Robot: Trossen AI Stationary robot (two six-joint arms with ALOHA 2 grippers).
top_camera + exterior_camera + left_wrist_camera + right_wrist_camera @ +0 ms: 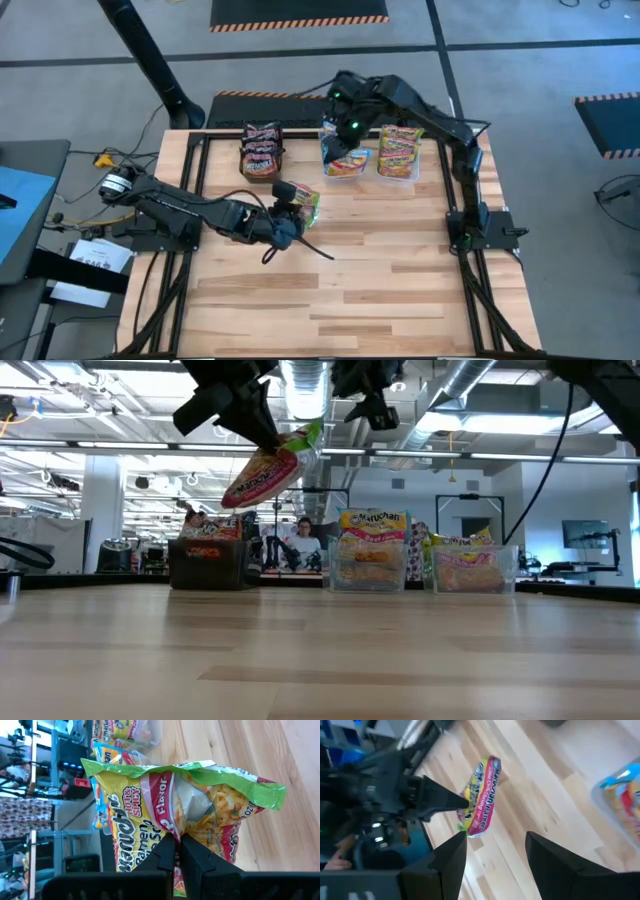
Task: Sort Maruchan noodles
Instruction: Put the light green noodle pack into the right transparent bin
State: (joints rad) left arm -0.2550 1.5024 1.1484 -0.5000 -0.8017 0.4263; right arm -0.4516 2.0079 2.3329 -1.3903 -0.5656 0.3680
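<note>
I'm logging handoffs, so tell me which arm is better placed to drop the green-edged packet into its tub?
Left. The left tool is already shut on the green-edged packet, lifted off the table. The right tool hangs open and empty over the middle tub, so it would first need a handover.

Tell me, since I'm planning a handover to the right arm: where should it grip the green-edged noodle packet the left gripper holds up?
Probably the free crimped end of the green-edged packet, opposite the left gripper. The packet hangs clear above the table, pinched around its middle, so its flat far seam is open. The right gripper is open and apart from it.
</note>
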